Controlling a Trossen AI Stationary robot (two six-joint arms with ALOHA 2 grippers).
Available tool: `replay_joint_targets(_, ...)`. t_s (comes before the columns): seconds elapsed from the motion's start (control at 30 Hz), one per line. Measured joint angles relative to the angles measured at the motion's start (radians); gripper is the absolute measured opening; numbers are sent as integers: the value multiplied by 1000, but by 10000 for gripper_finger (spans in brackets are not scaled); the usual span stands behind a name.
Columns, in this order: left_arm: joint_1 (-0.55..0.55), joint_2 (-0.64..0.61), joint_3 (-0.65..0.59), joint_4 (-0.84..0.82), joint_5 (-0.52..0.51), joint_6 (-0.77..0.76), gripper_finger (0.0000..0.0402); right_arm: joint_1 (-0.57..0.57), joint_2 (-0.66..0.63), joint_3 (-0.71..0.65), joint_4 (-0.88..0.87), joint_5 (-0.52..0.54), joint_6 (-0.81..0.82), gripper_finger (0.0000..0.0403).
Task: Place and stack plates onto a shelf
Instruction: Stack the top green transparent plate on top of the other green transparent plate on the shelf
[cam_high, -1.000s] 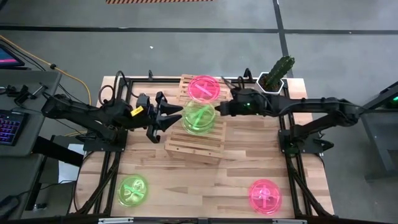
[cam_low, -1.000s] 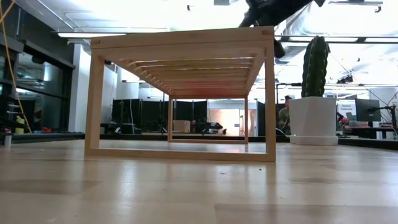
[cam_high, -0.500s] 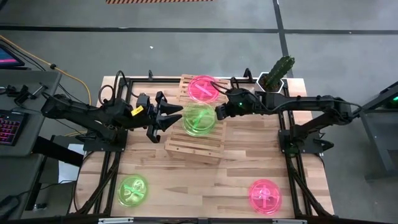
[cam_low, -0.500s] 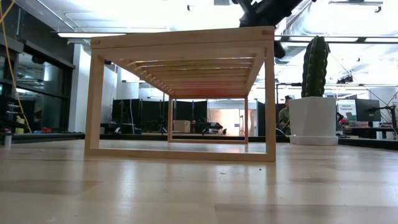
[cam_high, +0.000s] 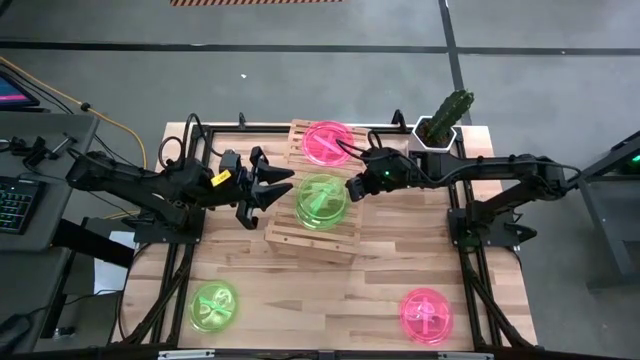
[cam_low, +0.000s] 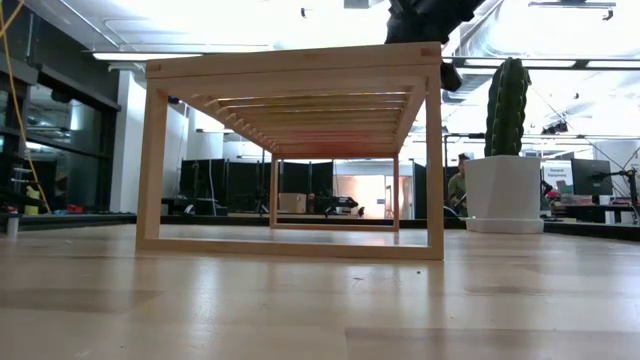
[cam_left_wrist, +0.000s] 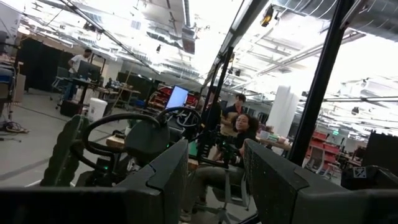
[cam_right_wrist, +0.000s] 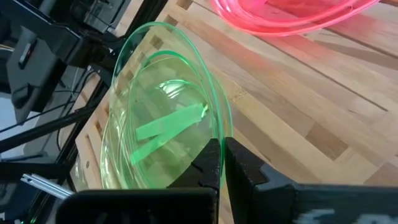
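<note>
The light-wood shelf (cam_high: 312, 228) stands mid-table, and the low view shows its frame (cam_low: 290, 150) from the side. One pink plate (cam_high: 328, 142) lies on its far end. A green plate (cam_high: 321, 200) sits on its middle, with more than one green rim showing in the right wrist view (cam_right_wrist: 155, 124). My right gripper (cam_high: 352, 186) is shut on that plate's right edge. My left gripper (cam_high: 276, 186) hovers open just left of the shelf, touching nothing; its fingers (cam_left_wrist: 214, 180) point out into the room. A green plate (cam_high: 213, 306) and a pink plate (cam_high: 426, 315) lie on the near tabletop. My right gripper pinches the green plate's rim (cam_right_wrist: 219, 138) on its right side, one finger (cam_right_wrist: 210, 163) inside the rim and the other (cam_right_wrist: 242, 167) outside. The fingers come slanting down from the table's right. The plate sits over the shelf's slats; I cannot tell whether it is lifted clear.
A white pot with a cactus (cam_high: 445, 120) stands at the far right corner, also seen in the low view as the pot (cam_low: 503, 195). Bare tabletop (cam_high: 320, 300) lies between the two near plates. People sit in the room beyond the table.
My right gripper has moved slightly toward the near edge, to the green plate's right rim. The green plate has shifted a little along the shelf toward the near edge. My left arm has kept still.
</note>
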Motion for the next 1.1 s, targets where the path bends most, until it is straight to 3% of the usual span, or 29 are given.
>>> replay_joint_targets(0.7, 0, 0, 1, 0, -2, 0, 145, -1, 0, 0, 67, -31, -48, 7)
replay_joint_targets(1.1, 0, 0, 1, 0, -2, 0, 145, -1, 0, 0, 69, -57, -55, 146)
